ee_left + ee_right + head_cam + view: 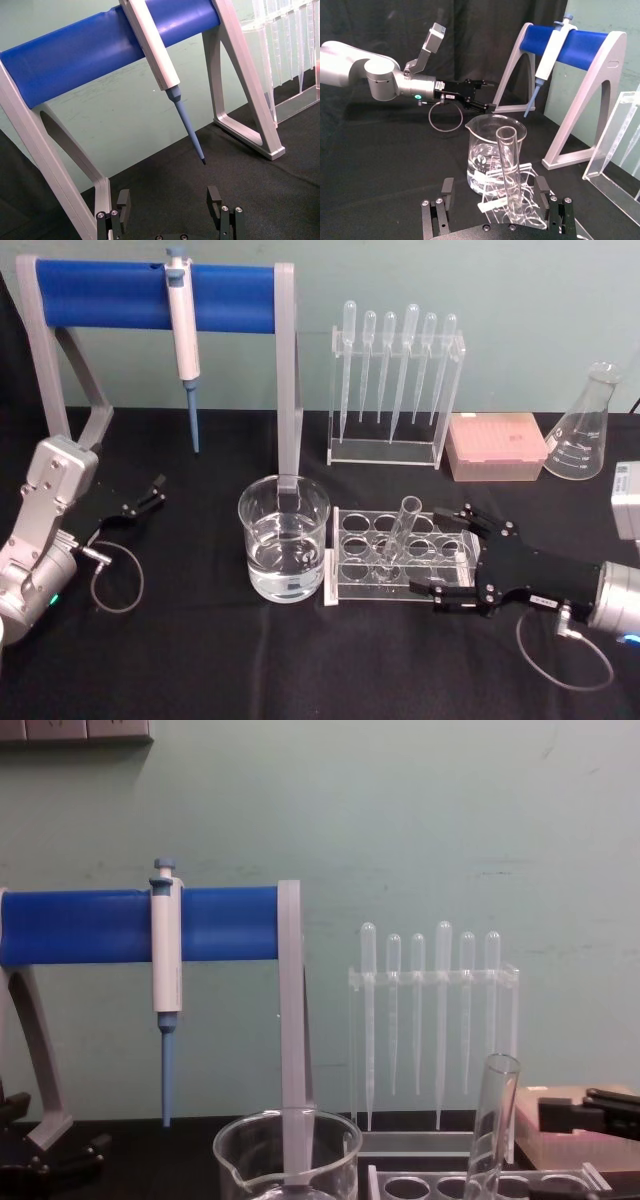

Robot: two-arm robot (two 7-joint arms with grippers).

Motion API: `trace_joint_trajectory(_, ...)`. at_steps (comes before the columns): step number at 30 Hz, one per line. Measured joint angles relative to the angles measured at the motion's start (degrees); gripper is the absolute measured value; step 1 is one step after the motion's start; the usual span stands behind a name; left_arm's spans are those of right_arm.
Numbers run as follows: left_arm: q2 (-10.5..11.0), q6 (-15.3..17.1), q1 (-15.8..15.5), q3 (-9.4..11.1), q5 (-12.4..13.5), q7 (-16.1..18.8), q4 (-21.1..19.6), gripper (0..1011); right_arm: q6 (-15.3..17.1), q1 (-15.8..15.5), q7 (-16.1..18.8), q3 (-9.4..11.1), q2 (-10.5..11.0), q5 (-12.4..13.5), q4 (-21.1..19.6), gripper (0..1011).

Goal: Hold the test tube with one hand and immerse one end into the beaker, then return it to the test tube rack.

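Observation:
The test tube (398, 533) stands tilted in a hole of a clear rack (345, 575), just right of the beaker (284, 540), which holds clear liquid. My right gripper (450, 552) is open at the rack's right end, its fingers spread on either side of the rack and short of the tube. In the right wrist view the test tube (510, 170) rises between the spread fingers of the right gripper (495, 192), with the beaker (492, 150) behind it. The chest view shows the test tube (490, 1120) and the beaker (290, 1150) side by side. My left gripper (140, 502) is parked open at the far left.
A blue-barred stand (150, 295) with a hanging white-and-blue pipettor (182, 330) is behind the beaker. A clear holder of plastic pipettes (395, 380), a pink tip box (497, 445) and a conical flask (585, 430) line the back right. A cable loop (117, 585) lies beside the left arm.

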Motion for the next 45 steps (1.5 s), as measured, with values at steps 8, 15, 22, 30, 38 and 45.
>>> trace_joint_trajectory(8,0.00,0.00,0.00,0.00,0.00,0.00,0.00,1000,-0.16,2.25,-0.85,-1.57,-1.86,-1.56,1.64,1002)
trace_joint_trajectory(15,0.00,0.00,0.00,0.00,0.00,0.00,0.00,1000,-0.15,3.64,-1.33,-2.24,-3.00,-2.00,2.68,1002)
trace_joint_trajectory(22,0.00,0.00,0.00,0.00,0.00,0.00,0.00,1000,-0.14,4.48,-1.57,-2.83,-3.91,-2.19,3.56,1002)
trace_joint_trajectory(30,0.00,0.00,0.00,0.00,0.00,0.00,0.00,1000,-0.19,5.56,-2.51,-3.65,-5.36,-3.30,5.13,1002)
trace_joint_trajectory(38,0.00,0.00,0.00,0.00,0.00,0.00,0.00,1000,-0.27,5.81,-3.15,-3.90,-5.76,-4.08,5.22,1002)
trace_joint_trajectory(45,0.00,0.00,0.00,0.00,0.00,0.00,0.00,1000,-0.32,5.81,-3.10,-3.88,-5.72,-4.01,5.20,1002)
